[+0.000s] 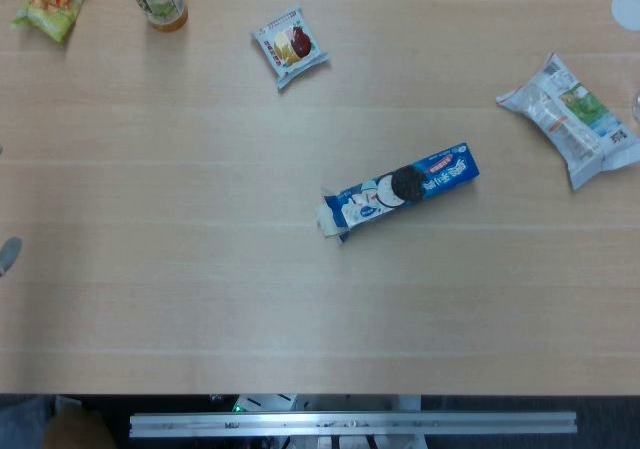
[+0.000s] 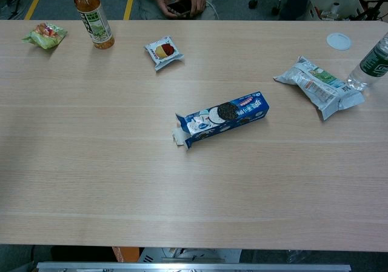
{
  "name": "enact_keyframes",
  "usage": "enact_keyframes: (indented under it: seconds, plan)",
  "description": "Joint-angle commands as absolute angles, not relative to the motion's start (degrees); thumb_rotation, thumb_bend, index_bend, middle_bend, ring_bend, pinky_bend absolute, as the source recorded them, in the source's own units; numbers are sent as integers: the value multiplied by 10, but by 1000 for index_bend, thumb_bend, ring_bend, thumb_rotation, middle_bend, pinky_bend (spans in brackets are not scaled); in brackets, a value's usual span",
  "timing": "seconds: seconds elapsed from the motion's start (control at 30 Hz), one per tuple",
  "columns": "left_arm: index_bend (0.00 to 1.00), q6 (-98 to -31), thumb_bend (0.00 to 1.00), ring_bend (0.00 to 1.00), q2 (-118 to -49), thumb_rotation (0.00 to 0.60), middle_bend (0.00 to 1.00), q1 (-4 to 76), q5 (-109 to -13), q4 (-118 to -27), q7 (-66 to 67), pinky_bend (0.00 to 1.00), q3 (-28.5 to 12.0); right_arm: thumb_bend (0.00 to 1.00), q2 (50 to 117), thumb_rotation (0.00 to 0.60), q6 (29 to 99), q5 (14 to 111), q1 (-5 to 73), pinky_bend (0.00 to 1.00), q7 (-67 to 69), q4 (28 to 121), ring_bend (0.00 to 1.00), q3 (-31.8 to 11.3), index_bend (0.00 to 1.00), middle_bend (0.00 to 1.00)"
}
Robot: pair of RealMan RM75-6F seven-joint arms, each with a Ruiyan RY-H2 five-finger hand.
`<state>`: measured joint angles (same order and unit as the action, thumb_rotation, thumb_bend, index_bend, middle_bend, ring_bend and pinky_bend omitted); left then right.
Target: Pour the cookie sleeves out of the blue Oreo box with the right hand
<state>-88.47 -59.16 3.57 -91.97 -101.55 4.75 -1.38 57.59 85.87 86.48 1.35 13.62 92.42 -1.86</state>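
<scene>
Hands: neither visible, state unknowable. Blue Oreo box (image 2: 222, 119) lies flat mid-table (image 2: 194, 193), torn flap end open, sleeves presumably inside.

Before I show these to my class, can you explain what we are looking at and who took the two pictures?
Both come from a two-armed robot's own cameras: one on its head looking down, one on its chest looking across the table. A blue cookie box lies mid-table, its left end open. Around it: a tea bottle, a water bottle and snack packets. No hand holds anything in view; its left hand may be the grey bit at the left edge.
</scene>
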Motion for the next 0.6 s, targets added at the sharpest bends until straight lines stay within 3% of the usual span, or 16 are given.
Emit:
enact_keyframes:
  seconds: [0.03, 0.33, 0.6]
  plan:
    - [134, -880, 200, 117, -593, 600, 115, 38, -918, -1015, 51, 58, -13, 183, 576, 600, 855, 865, 15, 475, 135, 924, 196, -18, 46, 189]
    - [134, -883, 201, 117, -591, 600, 115, 37, -920, -1021, 55, 58, -11, 183, 568, 600, 850, 886, 28, 475, 138, 928, 196, -22, 47, 189]
    - [134, -880, 200, 117, -589, 600, 115, 35, -917, -1021, 59, 58, -7, 182, 540, 600, 801, 918, 83, 467, 120, 963, 196, -36, 46, 189]
